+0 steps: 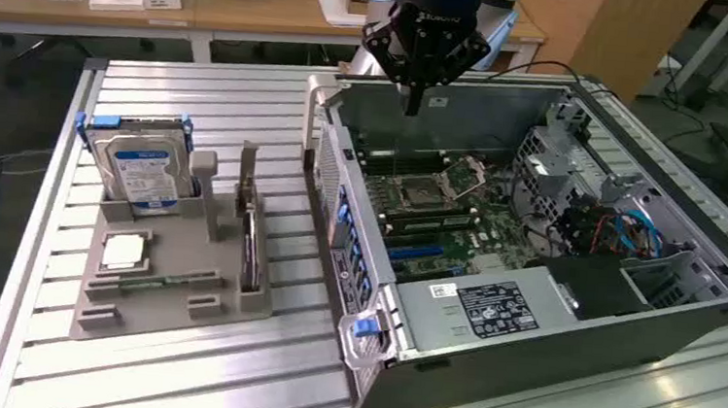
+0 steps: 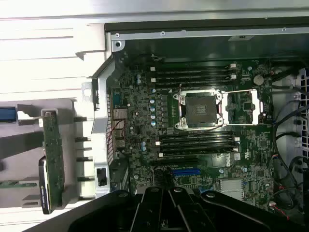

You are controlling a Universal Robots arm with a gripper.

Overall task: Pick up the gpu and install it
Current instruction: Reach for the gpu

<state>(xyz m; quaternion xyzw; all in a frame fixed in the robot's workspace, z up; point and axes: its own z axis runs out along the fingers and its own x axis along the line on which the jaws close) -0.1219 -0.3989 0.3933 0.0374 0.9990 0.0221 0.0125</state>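
Observation:
The gpu (image 1: 251, 244) is a thin dark card standing on edge in a slot of the grey holder (image 1: 148, 314), at the exterior view's left of the open computer case (image 1: 666, 335). In the wrist view the gpu (image 2: 52, 159) appears edge-on beside the case wall. My gripper (image 1: 412, 108) hangs over the far end of the case, above the motherboard (image 1: 466, 227), well away from the gpu. Its fingers are shut together, point down and hold nothing. The wrist view has the gripper (image 2: 169, 195) by the board's blue slot.
A silver hard drive (image 1: 145, 172) with a blue frame stands upright in the holder; a processor chip (image 1: 122, 251) and a green memory stick (image 1: 156, 283) lie beside it. A blue slot (image 2: 186, 171) sits on the board. Cables and a drive cage (image 1: 610, 223) crowd the case's right.

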